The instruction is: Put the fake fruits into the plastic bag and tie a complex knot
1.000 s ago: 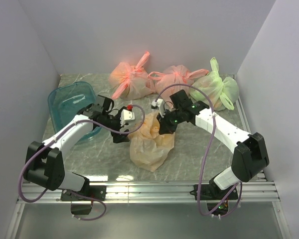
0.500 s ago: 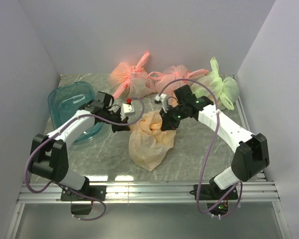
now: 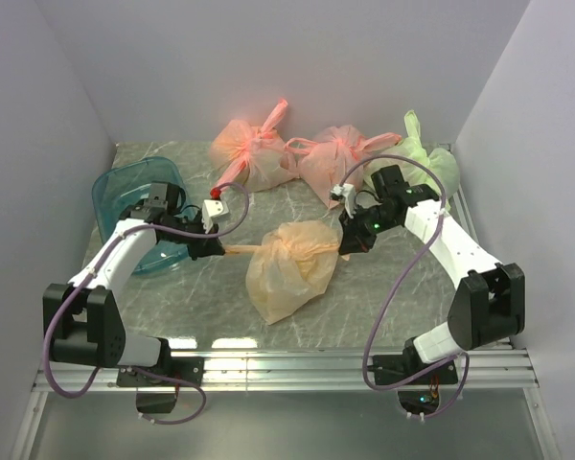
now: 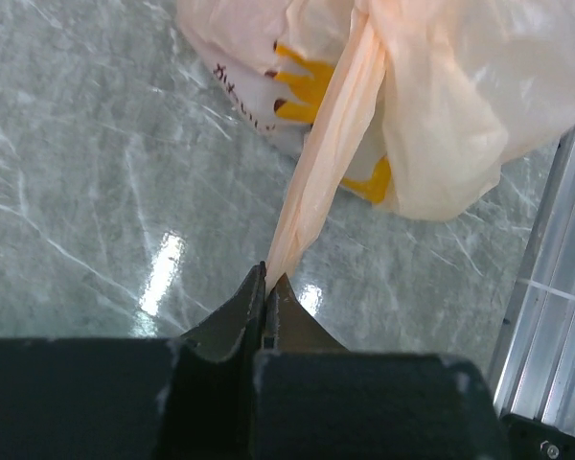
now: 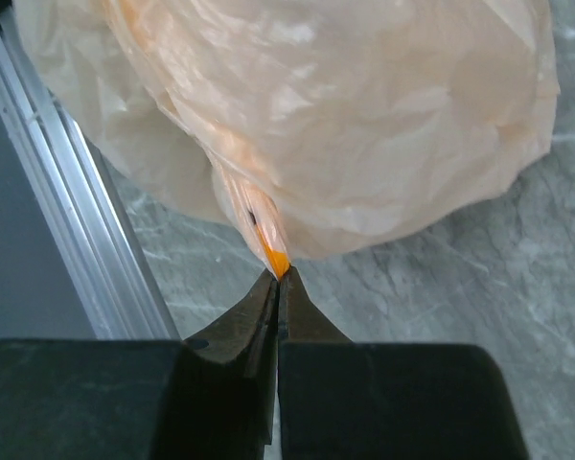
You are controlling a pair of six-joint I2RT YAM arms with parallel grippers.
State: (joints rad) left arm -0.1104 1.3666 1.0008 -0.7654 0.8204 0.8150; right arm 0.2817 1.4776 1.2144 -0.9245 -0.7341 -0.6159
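White links and black joints on the left arm (image 3: 125,251) and right arm (image 3: 452,253), purple cables (image 3: 395,292) looping off both; left gripper (image 4: 266,278) fingers taper, matte black.

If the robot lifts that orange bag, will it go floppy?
Probably floppy: the bag is thin and crinkled, its handle pulled into a strip by the left gripper. It would likely sag: its body lies slumped and bulging.

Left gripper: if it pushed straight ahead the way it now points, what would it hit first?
The left gripper, shut on the stretched handle, points along that strip. It would probably run into the body of the plastic bag first.
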